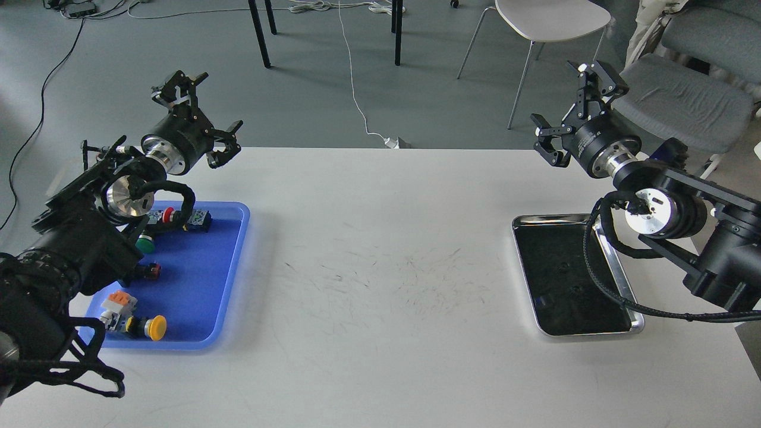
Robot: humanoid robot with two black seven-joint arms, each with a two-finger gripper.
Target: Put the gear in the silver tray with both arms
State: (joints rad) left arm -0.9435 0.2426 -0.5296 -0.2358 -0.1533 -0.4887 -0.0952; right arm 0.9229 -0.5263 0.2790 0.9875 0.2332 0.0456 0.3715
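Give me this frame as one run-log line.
left gripper: open, empty, raised | right gripper: open, empty, raised | rectangular shiny silver tray: no parts | blue plastic tray: holds button parts

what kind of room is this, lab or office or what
Probably a robotics lab or test room in an office-like space: a plain white work table, loose white power cables trailing over the grey floor, and grey padded office chairs pushed aside.

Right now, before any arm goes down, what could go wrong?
The parts sit close together in the blue tray, so the open left gripper may knock a neighbour such as the yellow button.

The right arm's black cable hangs across the silver tray and may snag a placed part.
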